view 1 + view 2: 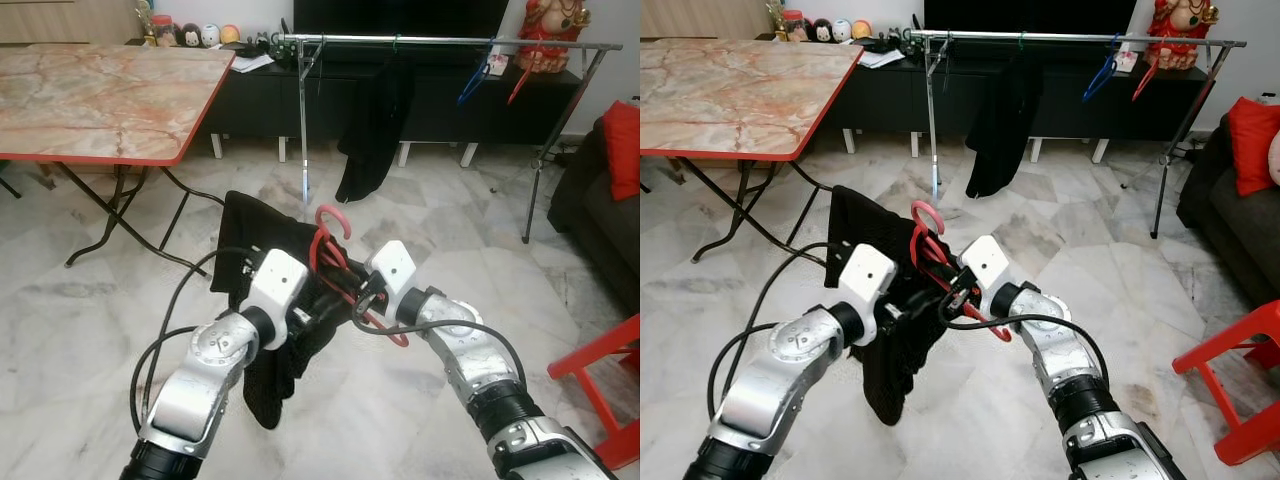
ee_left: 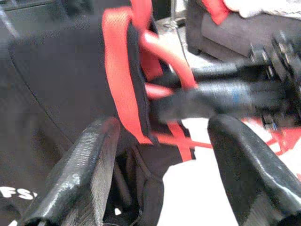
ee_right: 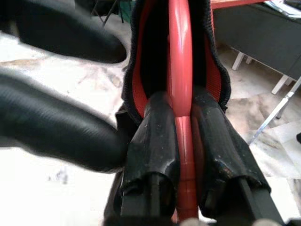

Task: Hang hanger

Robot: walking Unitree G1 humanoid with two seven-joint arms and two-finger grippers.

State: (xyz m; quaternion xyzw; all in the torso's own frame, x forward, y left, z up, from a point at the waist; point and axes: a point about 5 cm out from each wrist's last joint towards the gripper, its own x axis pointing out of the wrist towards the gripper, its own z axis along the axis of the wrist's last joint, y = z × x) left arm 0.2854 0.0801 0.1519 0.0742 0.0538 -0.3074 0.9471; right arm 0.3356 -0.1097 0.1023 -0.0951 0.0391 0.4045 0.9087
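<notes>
A red plastic hanger [image 1: 335, 216] carries a black garment [image 1: 262, 385] with red collar lining, held up in front of me at chest height. My right gripper [image 3: 181, 101] is shut on the hanger's red bar, just below the hook. My left gripper [image 2: 164, 127] is open, its fingers [image 2: 84, 174] spread wide on either side of the garment's collar [image 2: 123, 89] and the hanger's neck. In the eye views both grippers meet at the hanger, left gripper [image 1: 312, 300] and right gripper [image 1: 352, 290]. The metal clothes rail [image 1: 450, 42] stands a few steps ahead.
On the rail hang a black garment [image 1: 375, 130], a blue hanger [image 1: 475, 82] and a red hanger [image 1: 520, 82]. A marble folding table [image 1: 100, 100] stands at left. A dark sofa [image 1: 600, 215] and a red stool [image 1: 600, 365] are at right. Tiled floor lies between.
</notes>
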